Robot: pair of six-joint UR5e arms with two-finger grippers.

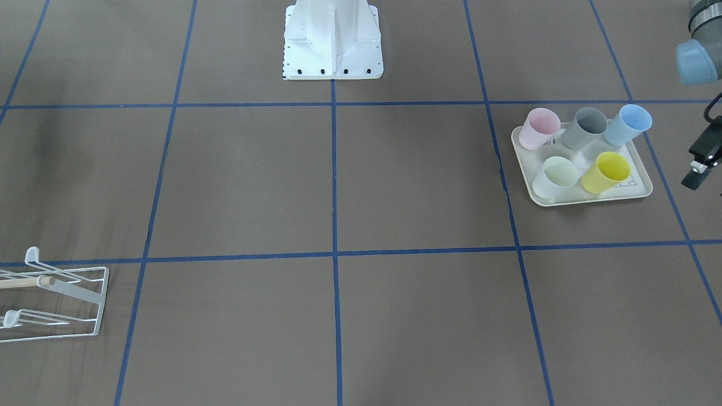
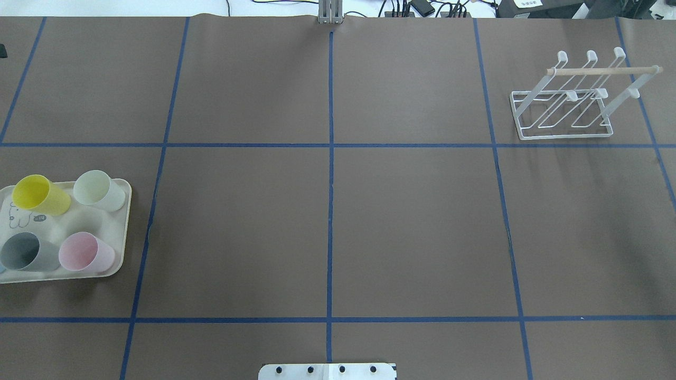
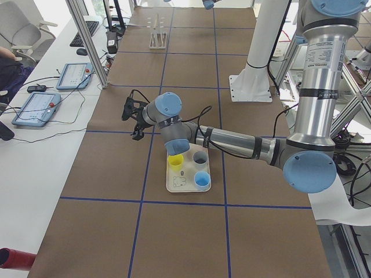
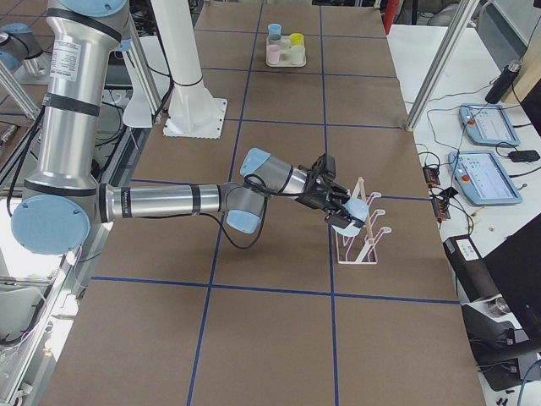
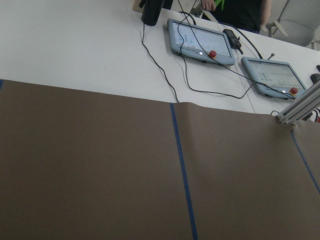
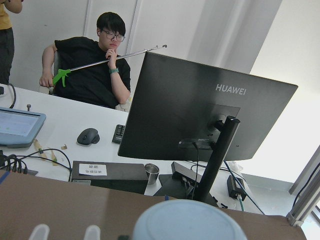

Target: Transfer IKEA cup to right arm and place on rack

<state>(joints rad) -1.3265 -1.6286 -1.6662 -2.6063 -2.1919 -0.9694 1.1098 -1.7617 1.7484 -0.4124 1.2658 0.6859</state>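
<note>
In the exterior right view my near right arm reaches to the white wire rack (image 4: 365,238), and a pale blue cup (image 4: 348,213) sits at my right gripper (image 4: 334,203), just above the prongs. The fingers are shut on it. The right wrist view shows the cup's round end (image 6: 190,220) close below the camera, with rack prongs (image 6: 40,232) beside it. My left gripper (image 1: 699,169) hangs at the frame edge beside the tray, cut off, with nothing seen in it. The rack (image 2: 570,100) carries no cup in the overhead view.
A cream tray (image 1: 640,189) holds pink (image 1: 537,128), grey (image 1: 584,127), blue (image 1: 627,125), pale green (image 1: 557,176) and yellow (image 1: 606,172) cups. The white robot base (image 1: 333,42) stands at the table's near edge. Teach pendants (image 5: 200,42), cables and a seated person (image 6: 95,70) are beyond the table.
</note>
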